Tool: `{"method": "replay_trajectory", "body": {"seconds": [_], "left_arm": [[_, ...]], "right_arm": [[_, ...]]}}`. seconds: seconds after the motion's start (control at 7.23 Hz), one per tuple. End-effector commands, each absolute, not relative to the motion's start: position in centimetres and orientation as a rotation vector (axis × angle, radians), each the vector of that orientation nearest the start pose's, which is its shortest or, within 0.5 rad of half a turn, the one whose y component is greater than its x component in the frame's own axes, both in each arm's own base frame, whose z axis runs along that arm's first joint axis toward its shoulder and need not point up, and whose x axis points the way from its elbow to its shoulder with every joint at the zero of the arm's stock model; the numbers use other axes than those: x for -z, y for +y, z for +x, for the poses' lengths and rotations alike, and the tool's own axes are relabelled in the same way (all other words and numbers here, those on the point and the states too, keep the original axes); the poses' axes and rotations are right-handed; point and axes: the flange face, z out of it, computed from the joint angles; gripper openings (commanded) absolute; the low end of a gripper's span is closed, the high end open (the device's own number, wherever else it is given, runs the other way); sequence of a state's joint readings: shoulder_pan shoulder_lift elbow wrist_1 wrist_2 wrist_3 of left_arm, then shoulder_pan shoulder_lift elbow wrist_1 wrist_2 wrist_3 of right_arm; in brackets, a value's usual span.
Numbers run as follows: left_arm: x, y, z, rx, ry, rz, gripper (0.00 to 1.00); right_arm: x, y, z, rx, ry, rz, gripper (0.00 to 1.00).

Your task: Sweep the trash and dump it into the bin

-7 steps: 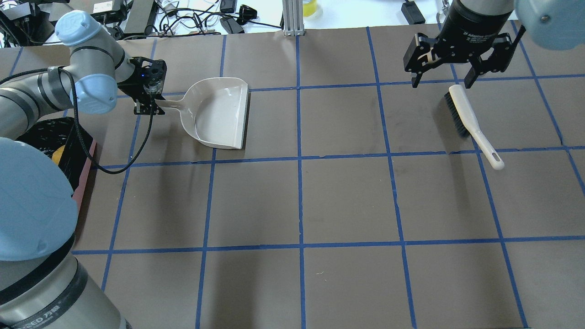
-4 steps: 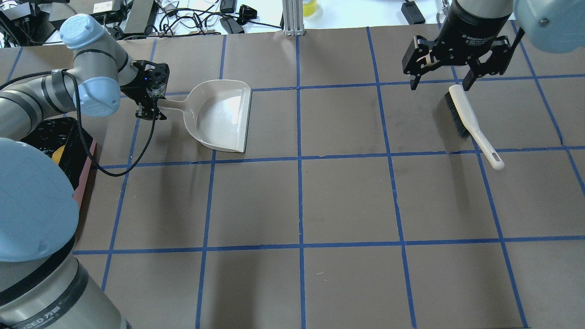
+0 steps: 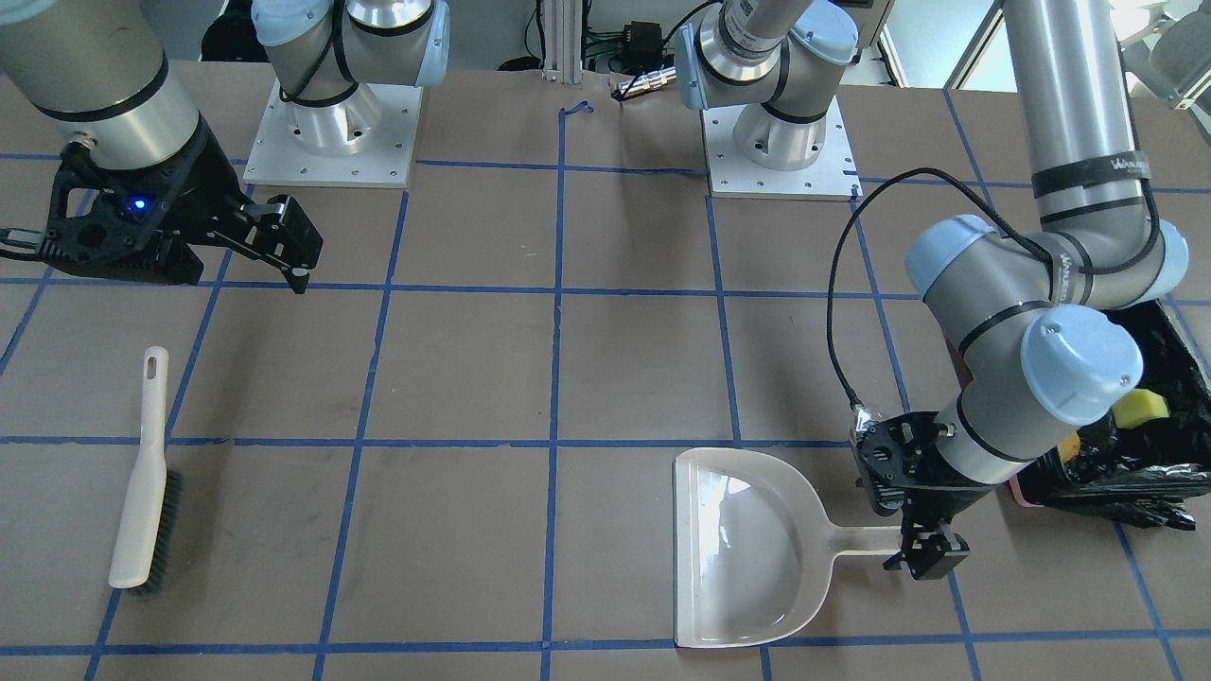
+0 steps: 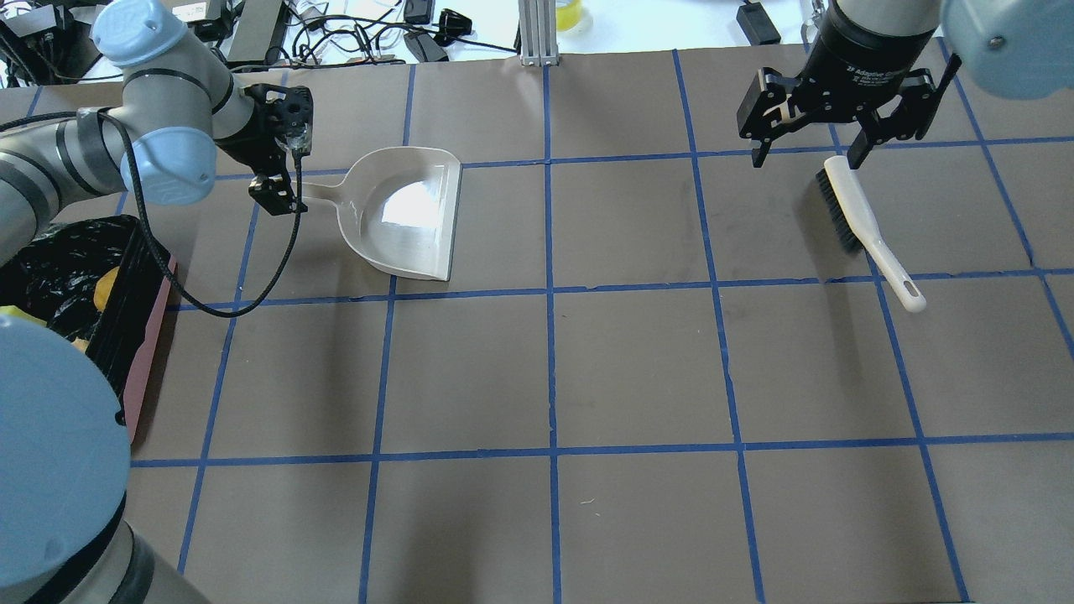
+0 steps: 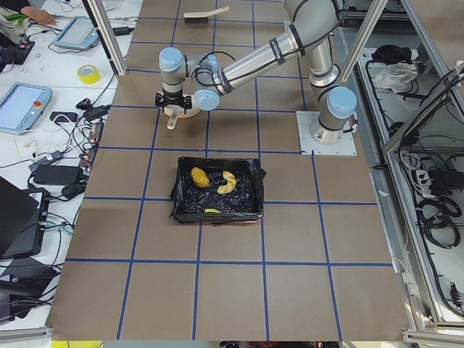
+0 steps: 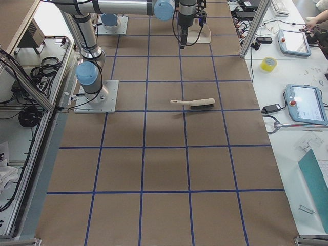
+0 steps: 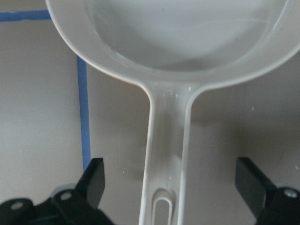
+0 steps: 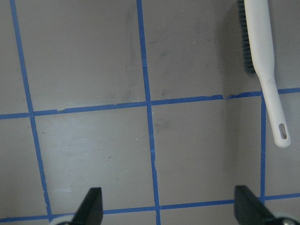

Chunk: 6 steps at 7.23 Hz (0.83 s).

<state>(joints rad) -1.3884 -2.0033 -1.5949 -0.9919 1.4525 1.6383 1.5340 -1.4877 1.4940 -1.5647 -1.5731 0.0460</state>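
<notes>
The trash lies in the bin, a pink tub with a black bag: an orange-yellow lump, a pale curved peel piece and a yellow sponge. The bin also shows at the left edge of the overhead view. The white dustpan lies flat and empty on the table. My left gripper is open and straddles the dustpan handle; its fingers stand clear of the handle on both sides. My right gripper is open and empty, hovering high over bare table beside the handle end of the white brush.
The table is brown paper with a blue tape grid. A black cable hangs from the left wrist over the table beside the bin. Cables and boxes lie beyond the far edge.
The left arm has risen, so more of the bin shows. Its wrist has turned, and the dustpan has shifted slightly right. The right gripper and brush have hardly moved.
</notes>
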Motion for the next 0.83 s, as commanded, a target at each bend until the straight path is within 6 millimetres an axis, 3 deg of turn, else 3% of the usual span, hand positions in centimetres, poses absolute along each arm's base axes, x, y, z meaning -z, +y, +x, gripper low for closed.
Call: {"method": "replay_trajectory", "body": {"seconds": [0.0, 0.14, 0.42, 0.55, 0.69], "left_arm": [[-35.2, -59.8, -5.9, 0.175, 2.535, 1.932, 0.98], [-38.3, -56.2, -6.4, 0.118, 2.636, 1.860, 0.99], [-43.3, -50.3, -7.4, 0.107, 2.880, 1.466, 0.98], [-44.2, -47.0, -7.9, 0.007, 2.965, 1.380, 0.98], [-46.2, -45.9, -8.0, 0.033, 3.028, 1.180, 0.98]], "right_arm": [[-48.2, -53.1, 11.4, -0.022, 3.142, 0.133, 1.00], [-48.3, -53.0, 11.4, -0.019, 3.142, 0.130, 1.00], [-48.4, -53.0, 11.4, -0.017, 3.140, 0.133, 1.00], [-48.3, -53.1, 11.4, -0.017, 3.140, 0.130, 1.00], [-48.3, -53.0, 11.4, -0.019, 3.140, 0.130, 1.00]]}}
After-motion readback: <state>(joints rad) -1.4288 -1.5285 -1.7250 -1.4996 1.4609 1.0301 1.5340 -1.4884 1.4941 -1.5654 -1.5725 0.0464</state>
